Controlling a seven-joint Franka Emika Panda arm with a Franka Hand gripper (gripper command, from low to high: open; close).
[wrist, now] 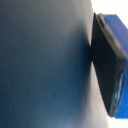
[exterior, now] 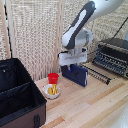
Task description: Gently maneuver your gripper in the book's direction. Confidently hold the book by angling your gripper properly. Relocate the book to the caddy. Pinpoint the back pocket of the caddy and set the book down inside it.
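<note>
Exterior view shows the two-fingered gripper (exterior: 73, 65) on the thin navy-blue hardcover book (exterior: 78, 74), apparently clamping its top edge, at one o'clock from the red cup (exterior: 53, 78). Carrying it to the black fabric caddy (exterior: 19, 97) and pocketing remain.

A pale wooden table (exterior: 95, 102) fills the lower right of the exterior view. Behind it, a woven reed screen (exterior: 35, 35) with light wooden posts spans the upper frame. A black dish rack (exterior: 114, 54) sits at right. Light is soft, even.
</note>
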